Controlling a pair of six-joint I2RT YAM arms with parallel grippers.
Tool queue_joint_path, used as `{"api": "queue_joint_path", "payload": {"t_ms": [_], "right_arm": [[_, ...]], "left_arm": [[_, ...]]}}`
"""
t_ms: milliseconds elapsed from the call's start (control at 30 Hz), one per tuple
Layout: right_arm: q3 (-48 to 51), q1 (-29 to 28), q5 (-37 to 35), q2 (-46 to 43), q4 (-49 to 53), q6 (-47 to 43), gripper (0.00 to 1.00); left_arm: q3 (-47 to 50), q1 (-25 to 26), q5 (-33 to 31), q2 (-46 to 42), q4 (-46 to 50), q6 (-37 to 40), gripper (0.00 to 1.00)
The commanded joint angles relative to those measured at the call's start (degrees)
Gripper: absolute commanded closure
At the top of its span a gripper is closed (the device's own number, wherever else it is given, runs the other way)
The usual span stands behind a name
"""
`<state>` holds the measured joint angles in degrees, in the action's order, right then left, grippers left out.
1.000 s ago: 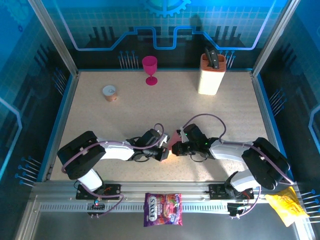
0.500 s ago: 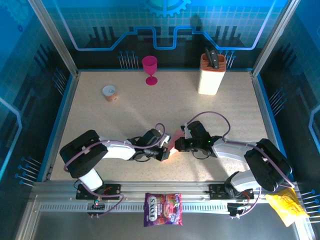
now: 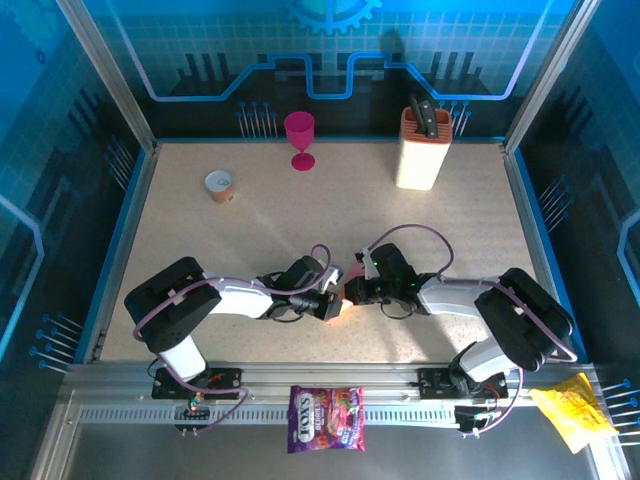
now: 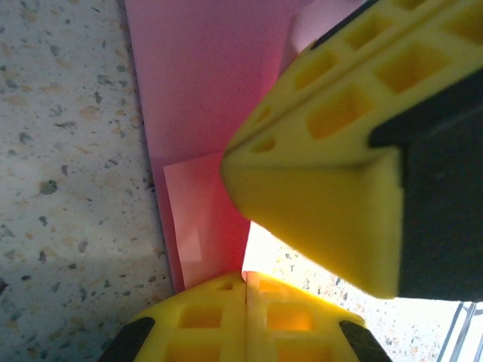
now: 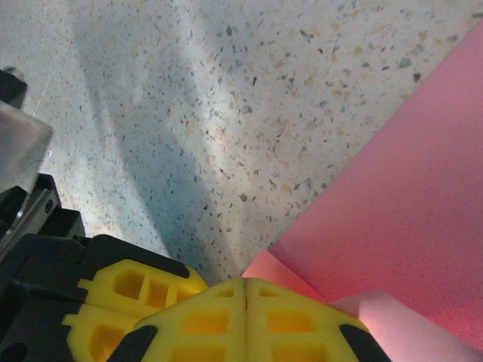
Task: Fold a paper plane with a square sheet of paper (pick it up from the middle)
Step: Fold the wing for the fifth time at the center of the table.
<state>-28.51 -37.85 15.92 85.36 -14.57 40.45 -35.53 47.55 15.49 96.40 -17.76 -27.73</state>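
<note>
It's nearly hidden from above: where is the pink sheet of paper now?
Top view: the pink sheet is on the table, near-centre, where the left pincer and right pincer meet, well nearer than the knife block.

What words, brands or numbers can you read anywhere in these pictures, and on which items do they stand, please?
"FOX'S": on the purple candy bag lying on the rail in front of the table.
The smaller print on that bag is too small to read.
The red print on the yellow wrapper is too blurred to read.
The square sheet of paper carries no print.
</note>
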Motion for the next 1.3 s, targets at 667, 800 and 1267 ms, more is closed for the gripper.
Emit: {"api": "queue_joint_path", "payload": {"t_ms": [667, 800, 1267], "right_arm": [[8.6, -1.5, 6.3, -0.4, -17.2, -1.9, 0.84], [9.6, -1.4, 6.1, -2.4, -18.7, -0.7, 0.73], [8.9, 1.1, 2.8, -16.2, -10.1, -0.3, 0.69]], "left_arm": [[3.5, -2.3, -0.6, 2.7, -0.6, -2.9, 1.00], [4.2, -2.5, -0.6, 2.5, -1.3, -3.5, 1.00], [6.9, -3.7, -1.0, 1.9, -4.4, -5.8, 1.00]]}}
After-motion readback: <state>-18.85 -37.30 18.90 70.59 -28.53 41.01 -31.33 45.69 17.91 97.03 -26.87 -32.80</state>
